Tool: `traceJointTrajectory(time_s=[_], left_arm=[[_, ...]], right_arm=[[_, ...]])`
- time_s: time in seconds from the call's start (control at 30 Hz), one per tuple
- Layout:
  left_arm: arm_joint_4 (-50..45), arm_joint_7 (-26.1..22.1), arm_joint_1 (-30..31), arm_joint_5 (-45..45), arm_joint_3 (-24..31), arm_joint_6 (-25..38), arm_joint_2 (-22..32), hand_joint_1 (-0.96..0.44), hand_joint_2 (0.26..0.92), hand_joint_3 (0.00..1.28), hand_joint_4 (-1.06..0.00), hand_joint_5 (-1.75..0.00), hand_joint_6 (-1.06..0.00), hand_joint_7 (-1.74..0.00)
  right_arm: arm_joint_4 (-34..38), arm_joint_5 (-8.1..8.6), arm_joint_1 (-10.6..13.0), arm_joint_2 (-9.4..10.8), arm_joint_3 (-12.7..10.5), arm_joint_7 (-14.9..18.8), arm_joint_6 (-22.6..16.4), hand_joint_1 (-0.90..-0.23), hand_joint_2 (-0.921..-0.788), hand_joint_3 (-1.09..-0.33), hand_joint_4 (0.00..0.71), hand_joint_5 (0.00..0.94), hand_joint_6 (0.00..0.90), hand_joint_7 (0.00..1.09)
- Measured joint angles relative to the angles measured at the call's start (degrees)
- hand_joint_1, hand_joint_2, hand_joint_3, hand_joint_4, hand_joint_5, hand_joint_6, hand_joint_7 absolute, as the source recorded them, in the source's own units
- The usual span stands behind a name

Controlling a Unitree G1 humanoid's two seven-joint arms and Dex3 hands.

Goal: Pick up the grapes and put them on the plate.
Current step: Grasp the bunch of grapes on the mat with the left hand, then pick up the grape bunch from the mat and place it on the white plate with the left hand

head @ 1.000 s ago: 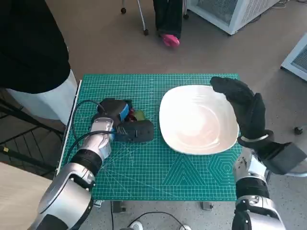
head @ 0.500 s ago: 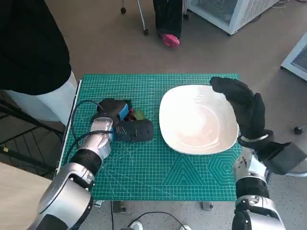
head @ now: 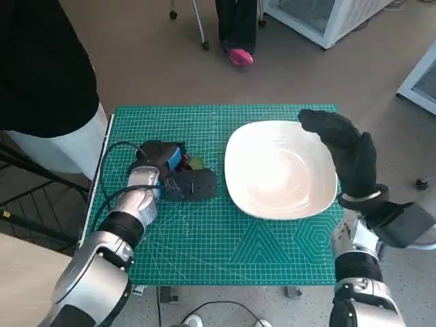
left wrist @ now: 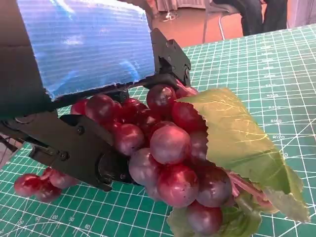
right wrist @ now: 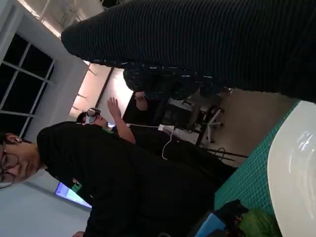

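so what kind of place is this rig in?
Probably a lab or office workspace: a green cutting mat covers the small table, a white cabinet-like unit stands on the bare floor behind, and a person in black watches close by.

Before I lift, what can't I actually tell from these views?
- Head view: the grapes are almost wholly covered by the left hand; only a leaf edge and a bit of red fruit show.
- Left wrist view: the taped hand back hides where the fingers meet the bunch, so the firmness of the grip is unclear.
- Right wrist view: the right hand is a dark band; its fingers do not show, and the plate is cut off by the edge.
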Motion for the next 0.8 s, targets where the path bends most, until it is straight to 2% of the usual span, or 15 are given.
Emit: traceJointTrajectory(time_s=[0.17, 0.3, 0.6, 0.8], left_arm=[[-2.82, -2.0, 0.06, 0.0, 0.05, 1.44, 0.68, 0.0, 0.921, 0.17, -0.55, -1.44, -0.56, -1.1], [-8.19, -3.79, 0.33, 0.03, 0.37, 2.73, 2.04, 0.0, 0.92, 0.13, -0.6, -1.41, -0.59, -1.06], [-27.86, -10.46, 2.32, -0.02, 3.32, 6.9, 6.68, 0.0, 0.92, 0.12, -0.61, -1.42, -0.63, -1.0], [-40.94, -15.57, 4.53, 0.58, 5.11, 10.9, 9.22, 0.0, 0.92, 0.14, -0.59, -1.37, -0.58, -1.11]], right_arm=[[-0.07, 0.24, 0.0, 0.0, -0.23, 0.11, 0.32, -0.447, -0.921, -0.543, 0.283, 0.001, 0.256, 0.0], [-0.08, 0.4, -0.01, 0.01, -0.43, 0.35, 0.63, -0.443, -0.921, -0.545, 0.288, 0.003, 0.259, 0.0], [-0.08, 0.47, -0.03, 0.04, -0.74, 0.49, 0.81, -0.443, -0.921, -0.548, 0.292, 0.003, 0.264, 0.0], [-0.08, 0.52, -0.14, 0.11, -0.9, 0.48, 1.04, -0.447, -0.921, -0.546, 0.294, 0.004, 0.268, 0.01]])
